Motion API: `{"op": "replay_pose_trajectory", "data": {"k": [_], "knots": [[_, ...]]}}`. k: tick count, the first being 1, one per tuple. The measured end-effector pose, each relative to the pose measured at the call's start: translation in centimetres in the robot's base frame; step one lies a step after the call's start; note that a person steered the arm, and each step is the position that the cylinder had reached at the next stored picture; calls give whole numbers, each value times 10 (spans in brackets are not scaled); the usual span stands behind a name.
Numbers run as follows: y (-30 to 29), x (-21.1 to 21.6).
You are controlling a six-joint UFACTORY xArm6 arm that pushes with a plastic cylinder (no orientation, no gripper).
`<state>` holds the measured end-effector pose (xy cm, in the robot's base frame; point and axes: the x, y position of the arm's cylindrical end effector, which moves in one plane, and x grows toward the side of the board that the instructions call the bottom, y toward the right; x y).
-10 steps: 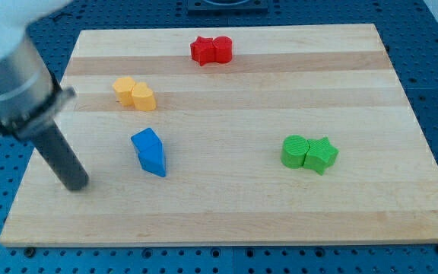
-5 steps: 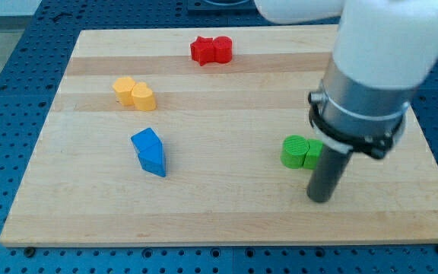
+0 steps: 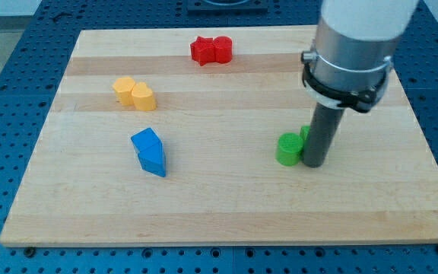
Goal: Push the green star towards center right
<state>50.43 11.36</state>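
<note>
My tip point(image 3: 312, 163) sits on the tabletop point(image 3: 226, 213) touching the right side of a round green block point(image 3: 287, 149). The green star point(image 3: 306, 134) is mostly hidden behind the rod — only a sliver shows just left of it, above the tip. No pincer on this arm, so no open or closed state. Blue blocks point(image 3: 150, 151) lie well left of the tip; yellow blocks point(image 3: 134, 93) and red blocks point(image 3: 211, 50) sit up-left.
</note>
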Motion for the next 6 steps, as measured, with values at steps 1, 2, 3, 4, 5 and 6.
{"op": "replay_pose_trajectory", "data": {"k": [1,2,3,4,5,6], "knots": [[-22,-12],[-29,-32],[-10,-44],[4,-53],[23,-63],[43,-63]]}}
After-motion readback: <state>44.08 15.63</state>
